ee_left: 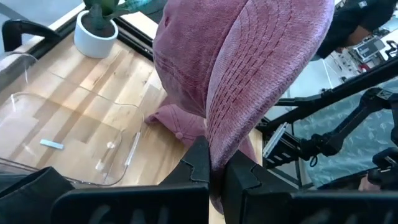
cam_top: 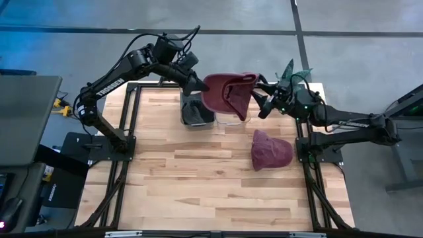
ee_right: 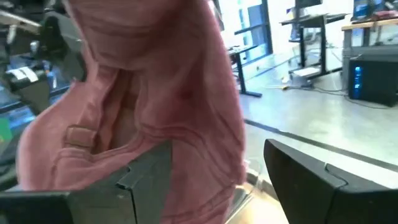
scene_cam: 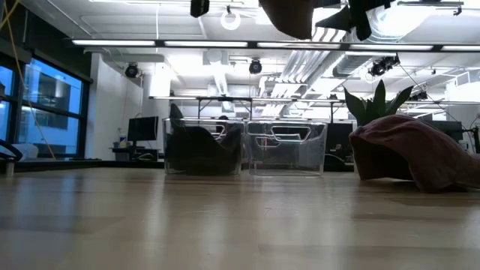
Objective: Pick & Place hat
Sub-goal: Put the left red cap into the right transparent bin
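Note:
A maroon cap [cam_top: 228, 94] hangs in the air above the two bins at the table's far edge. It also shows at the top of the low view [scene_cam: 289, 15]. My left gripper [cam_top: 201, 84] is shut on it from the left. My right gripper [cam_top: 259, 99] is open at the cap's right side. In the right wrist view the cap's open underside and sweatband [ee_right: 124, 124] fill the space by its fingers. A second maroon cap [cam_top: 271, 149] lies crown up on the table's right part. My left gripper pinches the cap's stitched brim [ee_left: 231, 140] between its two shut fingers, at the brim's edge. The cap stands out beyond the fingers, lifted clear of the table and bins. My right gripper's open fingers stand about the cap's lower rim [ee_right: 205, 155]. The cloth lies beside one finger [ee_right: 149, 171]; whether it touches I cannot tell.
A clear bin [cam_top: 197, 111] holding dark hats and an empty clear bin [cam_top: 228, 120] stand side by side at the far middle. A potted plant [cam_top: 291, 69] stands at the far right corner. Bare wood stretches across the table's near half.

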You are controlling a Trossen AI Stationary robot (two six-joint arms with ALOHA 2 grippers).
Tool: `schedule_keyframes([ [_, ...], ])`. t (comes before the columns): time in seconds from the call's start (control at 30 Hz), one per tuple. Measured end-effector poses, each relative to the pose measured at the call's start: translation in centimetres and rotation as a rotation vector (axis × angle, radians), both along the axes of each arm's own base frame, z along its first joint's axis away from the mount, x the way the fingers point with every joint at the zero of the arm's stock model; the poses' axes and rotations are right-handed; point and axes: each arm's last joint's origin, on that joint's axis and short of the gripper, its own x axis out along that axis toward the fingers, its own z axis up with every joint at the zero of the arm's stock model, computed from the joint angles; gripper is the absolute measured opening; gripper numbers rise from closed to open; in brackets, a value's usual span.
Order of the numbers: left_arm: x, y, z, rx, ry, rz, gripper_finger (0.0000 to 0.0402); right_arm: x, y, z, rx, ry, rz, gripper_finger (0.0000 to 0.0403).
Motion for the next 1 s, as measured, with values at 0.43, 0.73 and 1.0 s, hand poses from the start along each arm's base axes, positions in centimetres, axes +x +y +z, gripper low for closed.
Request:
schedule_keyframes([
  [0.43,0.1,-0.2,0.3,-0.03,-0.051,-0.093,0.0,0.8,-1.5,-0.3,0.056,-0.054,0.108,0.025],
  [0.73,0.1,-0.4,0.4,-0.053,-0.072,-0.159,0.0,2.2,-1.7,-0.5,0.063,-0.096,0.243,0.025],
  [1.0,0.1,-0.4,0.4,-0.059,-0.069,-0.159,0.0,2.2,-1.7,-0.2,0.057,-0.122,0.257,0.0218],
])
